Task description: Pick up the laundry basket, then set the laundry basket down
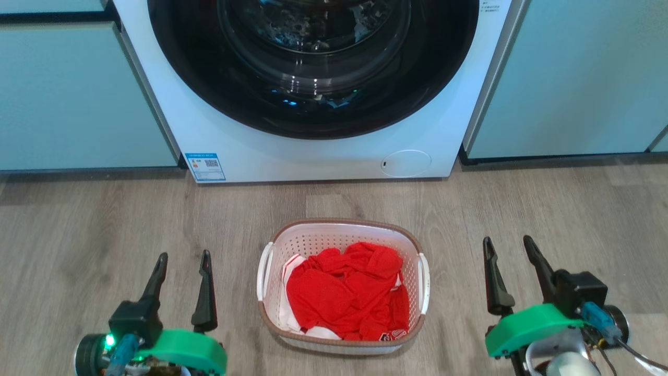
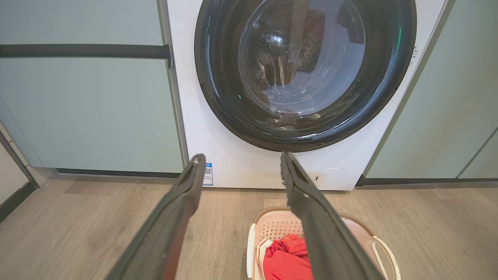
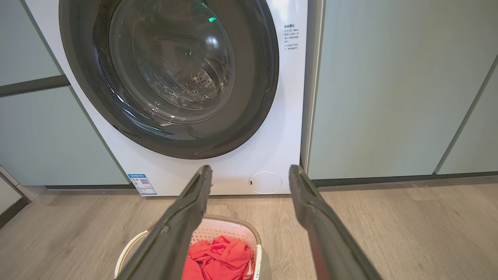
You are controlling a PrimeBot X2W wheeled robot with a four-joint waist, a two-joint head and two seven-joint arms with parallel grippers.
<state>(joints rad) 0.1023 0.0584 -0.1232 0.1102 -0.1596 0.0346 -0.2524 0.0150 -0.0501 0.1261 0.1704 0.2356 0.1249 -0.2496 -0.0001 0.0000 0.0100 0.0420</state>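
Red clothes [image 1: 342, 295] lie in the laundry basket [image 1: 313, 243] between the left hand [image 1: 183, 255] and right hand [image 1: 507, 239] (both spread, empty).

Laundry corner in even, soft light.
Showed a white washing machine [image 1: 313, 151] with a dark round glass door [image 1: 313, 68], flanked by pale green cabinets [image 1: 78, 94]; stood on grey-brown wood-plank floor [image 1: 104, 219]; bore a blue label [image 1: 205, 166] low left, a round white cap [image 1: 405, 163] low right.

White washing machine [image 1: 313, 151] between pale green cabinets [image 1: 78, 99]; wooden floor [image 1: 104, 219]; red clothes [image 1: 344, 292].
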